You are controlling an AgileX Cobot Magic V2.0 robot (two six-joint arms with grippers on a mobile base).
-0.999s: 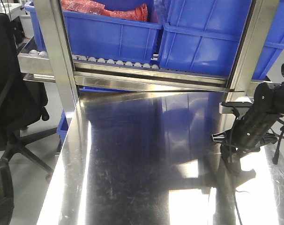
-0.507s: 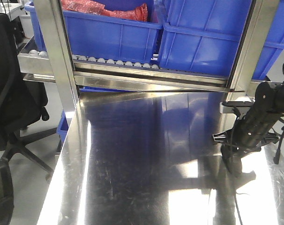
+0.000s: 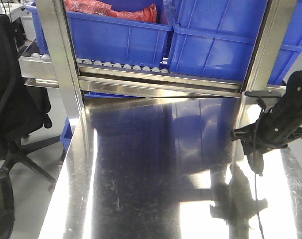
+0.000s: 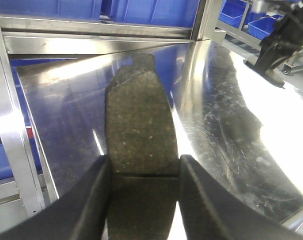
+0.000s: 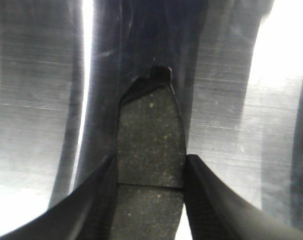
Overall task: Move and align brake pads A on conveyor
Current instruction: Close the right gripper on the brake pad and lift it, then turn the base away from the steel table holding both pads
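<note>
Each wrist view shows one grey-brown brake pad with a thin cross groove. My left gripper (image 4: 144,172) is shut on a brake pad (image 4: 141,115) that points forward above the shiny steel tabletop (image 4: 226,120). Over the same steel, my right gripper (image 5: 150,170) is shut on another brake pad (image 5: 151,130), whose notched backing shows at its far end. The front view catches the right arm (image 3: 280,122) at the table's right side; its jaws are hard to make out there. The left gripper does not show in that view. The conveyor is out of view.
Blue bins (image 3: 126,35) sit on a roller rack behind the steel table (image 3: 141,164), one holding red material. Steel uprights (image 3: 61,55) frame the rack. A black office chair (image 3: 11,99) stands left of the table. The right arm (image 4: 279,45) hangs at the left wrist view's upper right.
In the front view the right arm has lifted. Its shadow on the steel has dropped lower.
</note>
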